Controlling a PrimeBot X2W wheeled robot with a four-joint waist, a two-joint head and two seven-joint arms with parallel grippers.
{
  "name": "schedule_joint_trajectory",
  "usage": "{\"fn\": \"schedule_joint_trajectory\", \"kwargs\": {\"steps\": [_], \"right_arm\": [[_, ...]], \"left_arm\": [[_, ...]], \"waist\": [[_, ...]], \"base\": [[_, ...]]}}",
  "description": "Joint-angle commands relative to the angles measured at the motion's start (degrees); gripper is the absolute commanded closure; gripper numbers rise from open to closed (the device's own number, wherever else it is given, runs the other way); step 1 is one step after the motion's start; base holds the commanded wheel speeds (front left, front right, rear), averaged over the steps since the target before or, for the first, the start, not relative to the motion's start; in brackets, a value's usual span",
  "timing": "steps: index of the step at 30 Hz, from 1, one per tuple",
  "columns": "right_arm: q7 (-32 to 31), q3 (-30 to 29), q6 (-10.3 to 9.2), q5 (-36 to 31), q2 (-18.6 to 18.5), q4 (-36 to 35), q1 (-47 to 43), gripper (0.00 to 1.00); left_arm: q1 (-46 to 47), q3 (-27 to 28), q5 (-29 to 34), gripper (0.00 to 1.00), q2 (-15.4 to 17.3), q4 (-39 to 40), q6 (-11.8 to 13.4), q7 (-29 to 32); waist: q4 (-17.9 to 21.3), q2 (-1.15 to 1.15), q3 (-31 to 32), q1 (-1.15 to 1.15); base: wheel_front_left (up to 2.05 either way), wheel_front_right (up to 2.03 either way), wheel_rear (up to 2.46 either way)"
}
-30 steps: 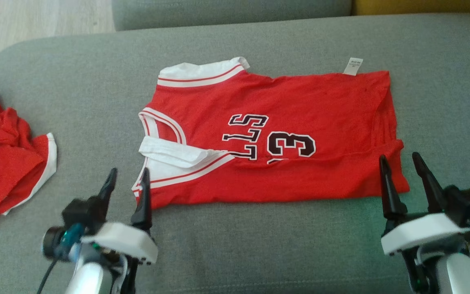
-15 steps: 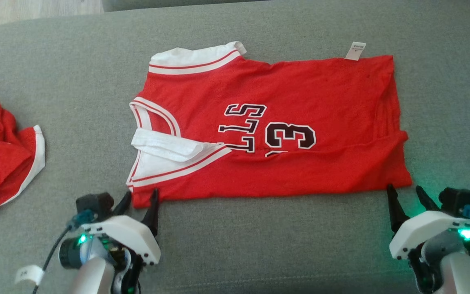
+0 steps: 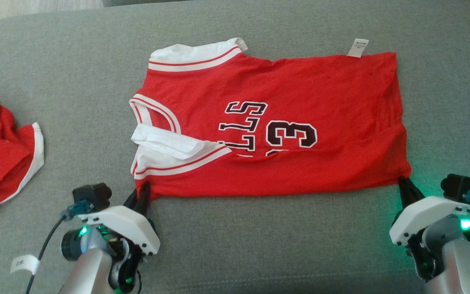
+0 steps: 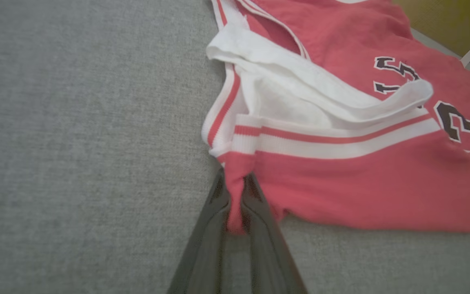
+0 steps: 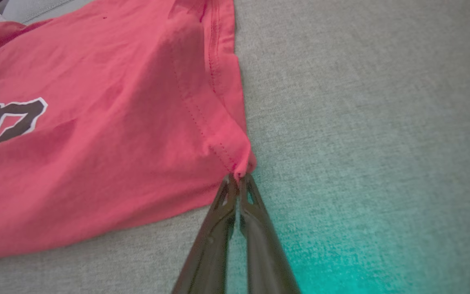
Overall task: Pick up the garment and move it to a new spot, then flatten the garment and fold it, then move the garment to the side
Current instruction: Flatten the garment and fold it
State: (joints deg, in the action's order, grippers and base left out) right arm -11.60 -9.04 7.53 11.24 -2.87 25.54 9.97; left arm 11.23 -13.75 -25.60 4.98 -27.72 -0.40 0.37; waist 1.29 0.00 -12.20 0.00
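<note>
Left end effector (image 3: 142, 194) newly clamps jersey (image 3: 308, 81) corner, right end effector (image 3: 404, 184) likewise, tag (image 3: 358, 47) illegible

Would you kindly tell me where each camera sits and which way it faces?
Head view: on the head, facing forward and down at the red-and-white fabric jersey on the grey fabric sofa; both jaws show below.
Left wrist view: on that wrist, along its jaws, shut on the jersey's striped corner.
Right wrist view: on that wrist, along its jaws, shut on the hem corner.
Shared: the jersey's black 3.
</note>
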Motion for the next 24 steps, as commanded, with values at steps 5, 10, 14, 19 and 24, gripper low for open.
{"fn": "schedule_joint_trajectory", "kwargs": {"steps": [5, 10, 14, 19, 24], "right_arm": [[0.22, 1.02, -0.04, 0.87, -0.10, -2.26, -0.12, 1.00], [0.47, 2.15, -0.04, 1.09, -0.07, -4.83, -1.56, 1.00], [-0.33, 3.93, -0.04, 1.67, -0.04, -7.45, -3.49, 1.00], [-1.67, 6.17, -0.04, 2.92, -0.02, -10.87, -6.31, 1.00], [-2.92, 6.28, -0.04, 3.78, -0.02, -12.63, -9.47, 1.00]], "left_arm": [[-0.09, 2.20, -0.24, 1.00, 0.69, 3.54, 0.76, -2.17], [-2.26, 3.44, -0.85, 1.00, 1.19, 7.75, 1.97, -3.37], [-4.79, 4.47, -1.29, 1.00, 1.88, 11.31, 3.21, -3.38], [-8.31, 5.70, -1.97, 1.00, 2.52, 15.02, 4.96, -2.69], [-12.24, 5.80, -2.46, 1.00, 2.43, 18.01, 6.40, -1.48]], "waist": [[-0.15, 0.00, 0.25, 0.00], [-0.46, 0.00, 0.77, 0.00], [-1.07, 0.00, 1.46, 0.00], [-1.88, 0.00, 2.49, 0.00], [-2.45, 0.00, 3.98, 0.00]], "base": [[0.00, 0.00, 0.00], [0.00, 0.00, 0.00], [0.00, 0.00, 0.00], [0.00, 0.00, 0.00], [0.00, 0.00, 0.00]]}}
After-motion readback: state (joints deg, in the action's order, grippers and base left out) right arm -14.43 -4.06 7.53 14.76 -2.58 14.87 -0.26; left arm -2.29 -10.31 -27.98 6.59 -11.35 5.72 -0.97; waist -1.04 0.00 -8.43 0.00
